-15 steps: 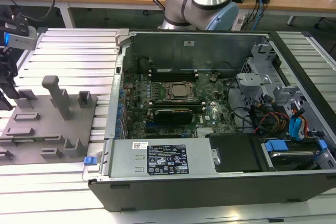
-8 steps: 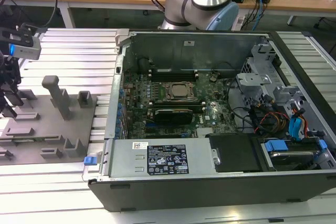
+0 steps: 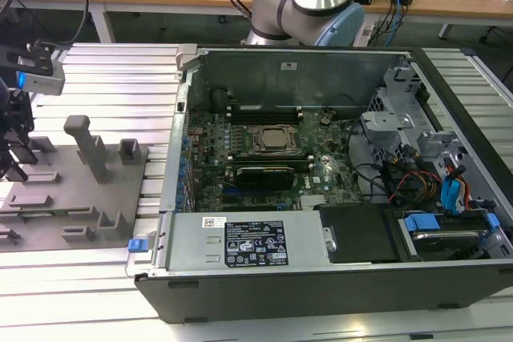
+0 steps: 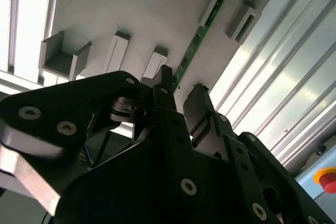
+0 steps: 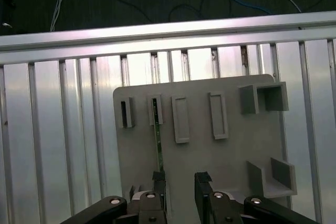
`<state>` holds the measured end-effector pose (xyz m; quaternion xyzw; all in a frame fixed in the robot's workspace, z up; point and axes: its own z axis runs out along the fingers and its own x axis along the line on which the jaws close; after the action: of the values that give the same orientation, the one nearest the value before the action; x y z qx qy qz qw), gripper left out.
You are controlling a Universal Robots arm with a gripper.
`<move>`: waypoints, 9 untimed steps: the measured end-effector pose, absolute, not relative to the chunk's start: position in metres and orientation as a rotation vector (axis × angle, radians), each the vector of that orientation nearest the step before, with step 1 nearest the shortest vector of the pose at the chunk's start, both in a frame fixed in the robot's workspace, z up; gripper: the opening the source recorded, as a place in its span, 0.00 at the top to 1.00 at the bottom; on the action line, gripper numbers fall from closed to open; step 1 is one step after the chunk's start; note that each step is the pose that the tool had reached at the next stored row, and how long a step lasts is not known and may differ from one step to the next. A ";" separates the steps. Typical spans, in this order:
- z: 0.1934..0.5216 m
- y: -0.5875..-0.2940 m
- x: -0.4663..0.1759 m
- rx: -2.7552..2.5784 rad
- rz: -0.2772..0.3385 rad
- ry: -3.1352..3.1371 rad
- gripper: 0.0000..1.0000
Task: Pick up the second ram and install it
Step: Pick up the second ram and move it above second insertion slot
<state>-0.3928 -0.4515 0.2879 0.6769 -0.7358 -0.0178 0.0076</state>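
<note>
Your gripper (image 5: 179,178) hangs over the grey holder plate (image 5: 226,166) with its fingers apart — nothing is clamped. The second ram (image 5: 156,129) stands on edge in a slot of that plate. In both wrist views it lies close beside one fingertip (image 4: 164,80) rather than midway in the gap. To my eye, you'd do well to centre the stick between the pads and square the wrist to its length before closing. The plate sits at the exterior view's left, apart from the open computer case (image 3: 321,294). Stickers sit on the power supply housing (image 3: 248,244) — I can make out no writing on the stick.
</note>
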 end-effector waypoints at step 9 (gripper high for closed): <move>0.278 -0.455 -0.393 2.125 -0.056 -2.292 0.64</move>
<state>-0.3927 -0.4552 0.2777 0.6798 -0.7331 -0.0178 0.0076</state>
